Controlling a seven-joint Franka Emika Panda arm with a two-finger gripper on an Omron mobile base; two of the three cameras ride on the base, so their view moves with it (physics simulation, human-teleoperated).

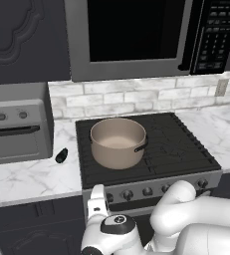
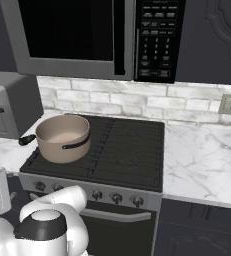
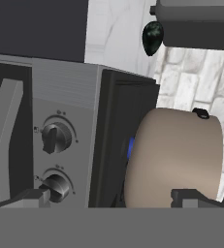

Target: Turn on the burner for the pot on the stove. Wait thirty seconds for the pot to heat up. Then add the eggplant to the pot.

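The pot (image 1: 118,142) sits on the stove (image 1: 186,149), a blue glow under it in the hand view, so the burner seems lit. The gripper (image 3: 108,196), jaws wide and empty, must next reach the eggplant (image 1: 61,156) on the counter left of the stove

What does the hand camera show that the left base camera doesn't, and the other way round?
The hand view adds a small blue glow, perhaps flame, between the wide tan-beige pot and the black-grated, steel-fronted stove, with the open gripper facing two dark round knobs up close. The left base view adds the dark-windowed microwave, the wall outlet and the white robot arm. Both share the pot, the stove, the small glossy black eggplant on the white marble counter, and the grey toaster oven.
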